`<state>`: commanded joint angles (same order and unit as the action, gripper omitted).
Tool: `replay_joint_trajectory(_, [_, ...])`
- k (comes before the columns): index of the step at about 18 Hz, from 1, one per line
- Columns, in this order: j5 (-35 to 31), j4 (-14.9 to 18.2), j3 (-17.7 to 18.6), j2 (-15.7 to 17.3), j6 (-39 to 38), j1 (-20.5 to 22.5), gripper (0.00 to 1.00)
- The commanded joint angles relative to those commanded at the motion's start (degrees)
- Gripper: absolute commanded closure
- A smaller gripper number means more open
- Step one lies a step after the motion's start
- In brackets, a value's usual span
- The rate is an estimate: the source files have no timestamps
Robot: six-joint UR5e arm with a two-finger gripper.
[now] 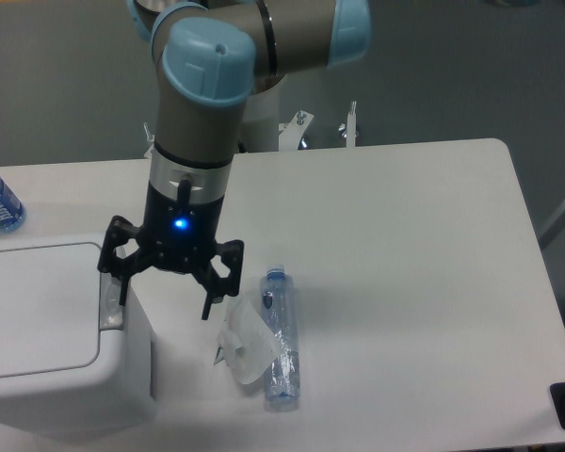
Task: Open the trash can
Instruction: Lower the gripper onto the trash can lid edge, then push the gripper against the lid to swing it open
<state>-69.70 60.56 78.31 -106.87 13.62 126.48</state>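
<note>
On the left side of the white table (405,245) sits the big white trash can (47,348), with its flat lid down. Above its right edge hangs the claw (165,294), fingers spread wide and holding nothing. One finger hangs right by the small grey latch (110,306), probably to press it. Nearby lies an empty bottle (281,341) with crumpled plastic (245,348).
</note>
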Motion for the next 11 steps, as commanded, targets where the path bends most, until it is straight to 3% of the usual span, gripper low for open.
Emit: replay_joint_trajectory(11, [-0.35, -0.09, 0.09, -0.53, 0.26, -0.35, 0.00])
